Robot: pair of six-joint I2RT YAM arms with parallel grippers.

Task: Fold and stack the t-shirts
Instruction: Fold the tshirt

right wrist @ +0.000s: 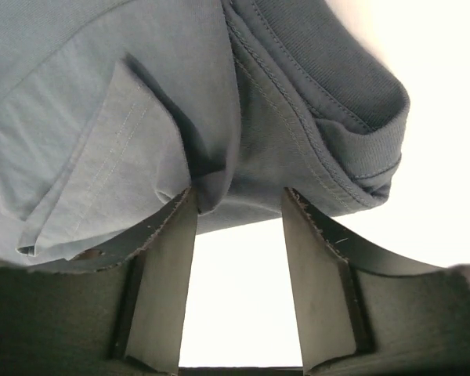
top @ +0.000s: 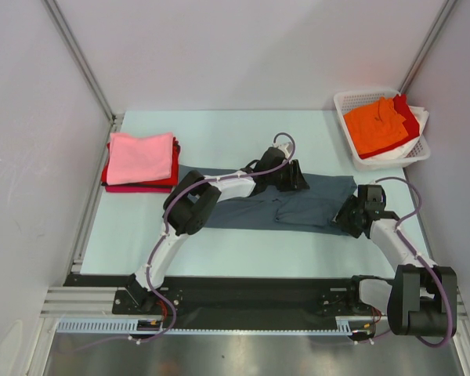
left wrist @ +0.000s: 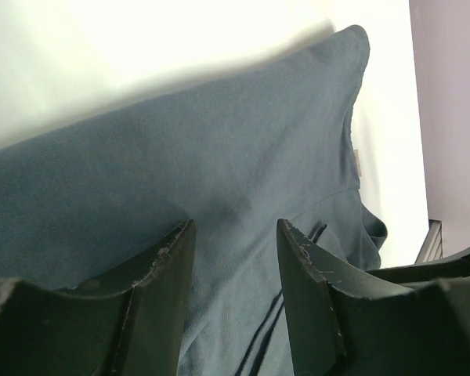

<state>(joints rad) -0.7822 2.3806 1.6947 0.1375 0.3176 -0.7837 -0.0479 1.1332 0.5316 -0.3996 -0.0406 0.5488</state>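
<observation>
While a folded pile (top: 141,159) lies well off the left gripper's (left wrist: 235,227) outer side and unfolded tees (top: 374,125) fill the basket (top: 359,98) beyond the right gripper (right wrist: 239,196), the slate tee (top: 317,205), seemingly half-folded, lies under both, jaws apart.

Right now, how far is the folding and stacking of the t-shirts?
Done: a folded stack, pink t-shirt on top, lies at the left. In hand: the blue-grey t-shirt, partly folded at mid-table. Left: the orange t-shirt and others under it in the basket.
</observation>
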